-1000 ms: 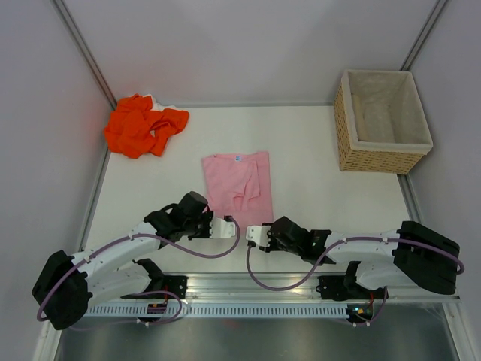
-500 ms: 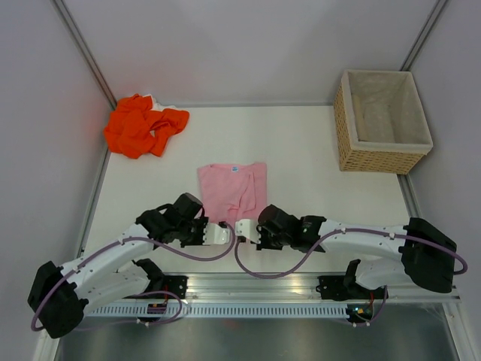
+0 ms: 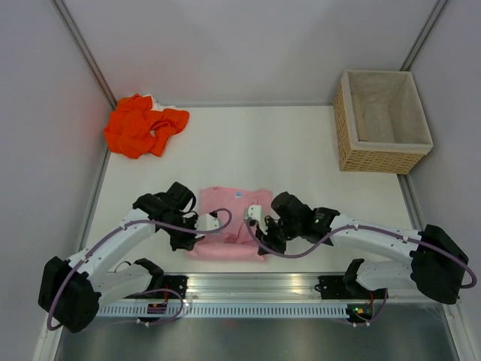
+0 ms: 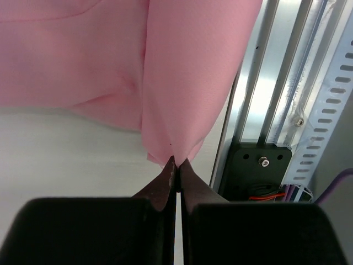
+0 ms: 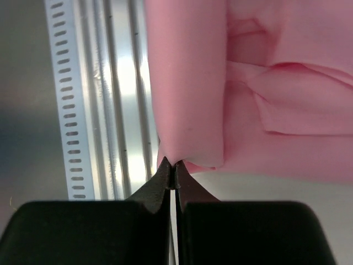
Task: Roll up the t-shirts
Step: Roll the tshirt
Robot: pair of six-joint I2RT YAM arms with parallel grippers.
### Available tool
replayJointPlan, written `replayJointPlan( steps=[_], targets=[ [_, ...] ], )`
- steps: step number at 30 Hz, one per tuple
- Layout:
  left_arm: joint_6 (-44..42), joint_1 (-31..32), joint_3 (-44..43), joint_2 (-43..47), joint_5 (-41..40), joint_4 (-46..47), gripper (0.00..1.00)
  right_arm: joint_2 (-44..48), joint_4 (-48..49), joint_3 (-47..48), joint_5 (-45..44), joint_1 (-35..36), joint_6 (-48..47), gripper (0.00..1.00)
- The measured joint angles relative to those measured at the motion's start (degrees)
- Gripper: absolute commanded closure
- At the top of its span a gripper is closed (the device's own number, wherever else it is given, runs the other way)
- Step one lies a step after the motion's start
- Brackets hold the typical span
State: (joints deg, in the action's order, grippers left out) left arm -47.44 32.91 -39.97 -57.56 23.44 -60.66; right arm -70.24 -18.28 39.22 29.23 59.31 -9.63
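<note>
Pale pink cloth t-shirt (image 3: 225,247): on worktop (image 3: 301,150), just ahead of both hands.
Left hand (image 4: 175,163), right hand (image 5: 170,165): each clamped on a near corner.
Progress: roll judged barely begun; crumpled orange t-shirt (image 3: 143,125) untouched.

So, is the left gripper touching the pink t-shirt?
Touching. The left wrist view shows the left gripper shut on a corner of the pink t-shirt.

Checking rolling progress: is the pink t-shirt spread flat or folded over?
Partly folded: the left gripper and right gripper each pinch an edge of the pink t-shirt, lifted above the rest of the cloth.
</note>
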Motion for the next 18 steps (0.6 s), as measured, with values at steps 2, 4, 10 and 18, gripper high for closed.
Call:
replayJointPlan(
  steps=[2, 4, 10, 18],
  targets=[
    [-0.4, -2.9, -0.9, -3.5, 0.8, -0.2, 0.98, 0.2, 1.7, -1.6, 1.9, -5.4, 1.6, 1.0],
    [-0.7, -5.1, -2.6, -6.8, 1.5, -0.1, 0.98, 0.0, 3.0, -2.6, 3.1, -9.4, 2.6, 1.0],
    [-0.9, -9.1, -8.1, -16.3, 2.3, 3.0, 0.98, -5.0, 5.9, -3.2, 7.1, -15.8, 5.7, 1.0],
    [-0.8, -10.9, -9.6, -24.0, 2.5, 7.9, 0.96, -10.3, 8.3, -3.1, 7.4, -24.3, 9.1, 0.73]
  ],
)
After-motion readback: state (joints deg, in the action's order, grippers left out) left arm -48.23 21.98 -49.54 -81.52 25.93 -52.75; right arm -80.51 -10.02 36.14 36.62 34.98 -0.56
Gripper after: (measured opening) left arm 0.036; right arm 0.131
